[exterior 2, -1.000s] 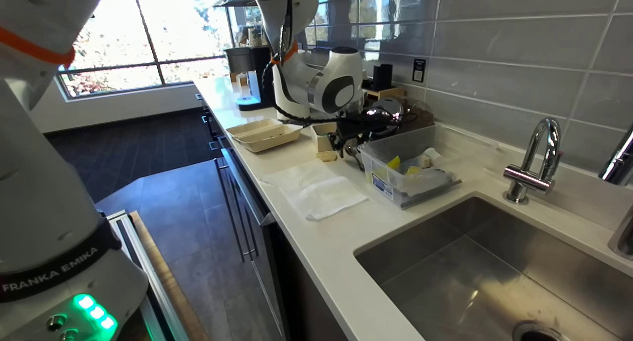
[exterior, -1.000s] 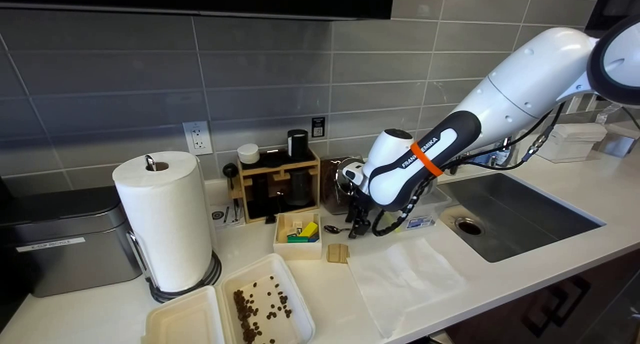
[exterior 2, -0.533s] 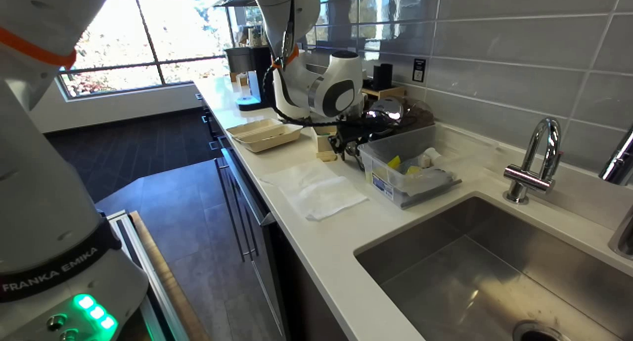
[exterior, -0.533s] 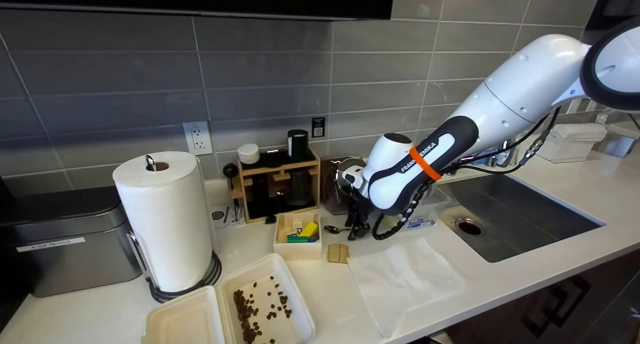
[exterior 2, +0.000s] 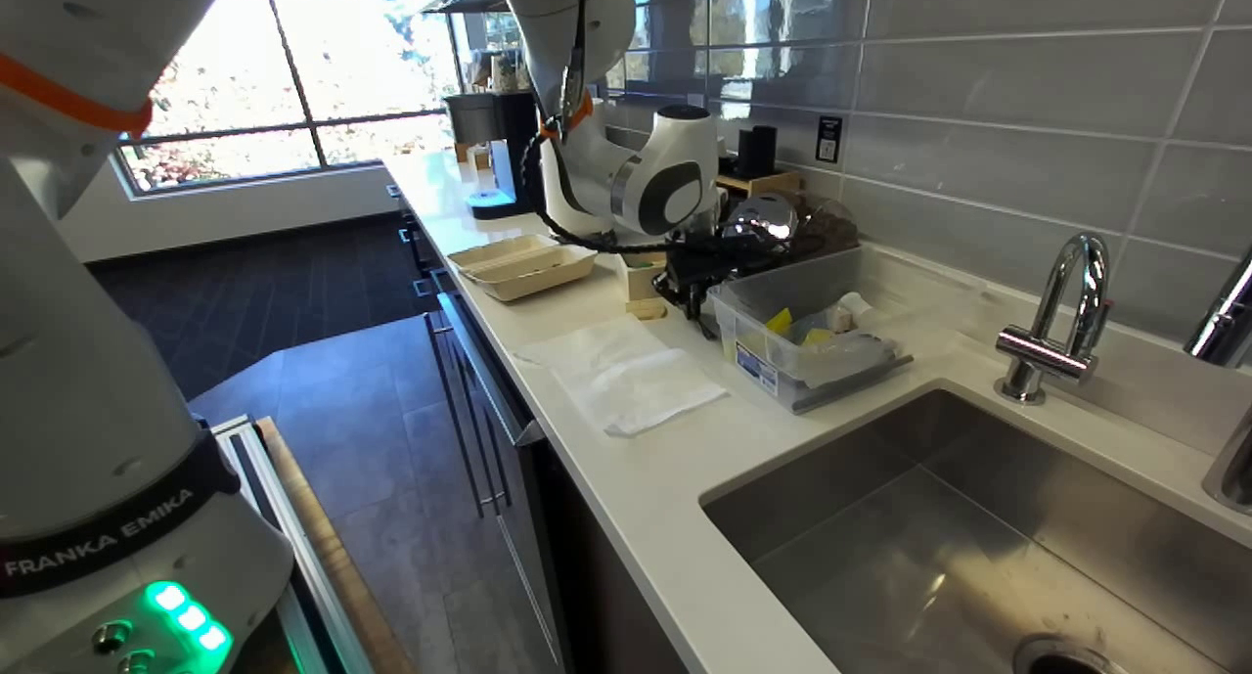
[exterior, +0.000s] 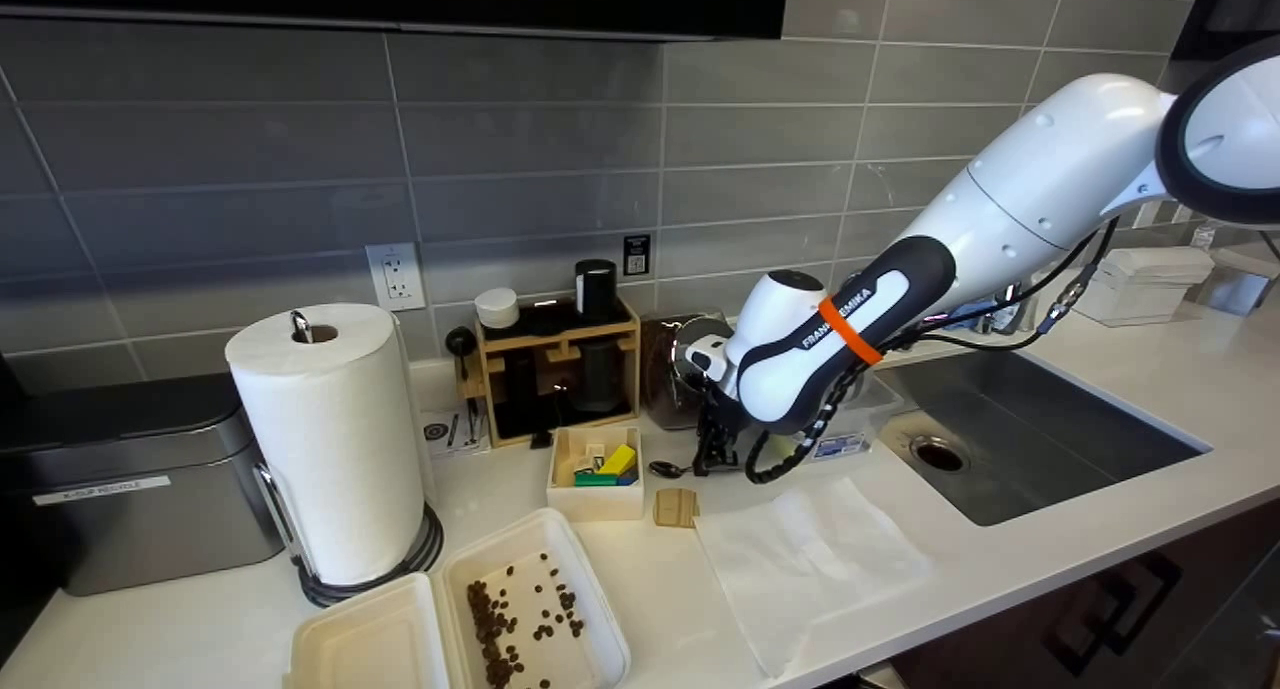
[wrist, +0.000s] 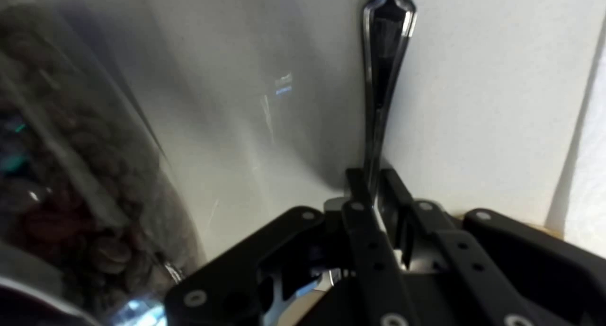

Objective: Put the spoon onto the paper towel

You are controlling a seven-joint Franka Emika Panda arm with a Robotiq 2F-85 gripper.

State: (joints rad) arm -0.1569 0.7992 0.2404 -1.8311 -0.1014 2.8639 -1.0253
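Observation:
The slim grey metal spoon (exterior: pixel 667 469) lies on the counter just behind the paper towel, its bowl pointing toward the cream box. In the wrist view the spoon's handle (wrist: pixel 386 51) runs between the two black fingertips of my gripper (wrist: pixel 372 178), which are drawn in close on either side of it. The bowl end is hidden below the fingers there. My gripper (exterior: pixel 714 459) is down at counter height in an exterior view. Flat and crinkled, the white paper towel (exterior: pixel 825 559) spreads toward the counter's front edge; it shows in both exterior views.
Left of the spoon stands a cream box (exterior: pixel 595 505) of sponges, with a small tan piece (exterior: pixel 676 508) before it. A clear plastic bin (exterior 2: pixel 763 312) is close beside the gripper. A bag of beans (wrist: pixel 90 184) is nearby. The sink (exterior: pixel 1040 429) lies to the right.
The fingers have come together around the spoon's handle. The spoon's bowl has shifted slightly toward the front. The arm has sunk a little.

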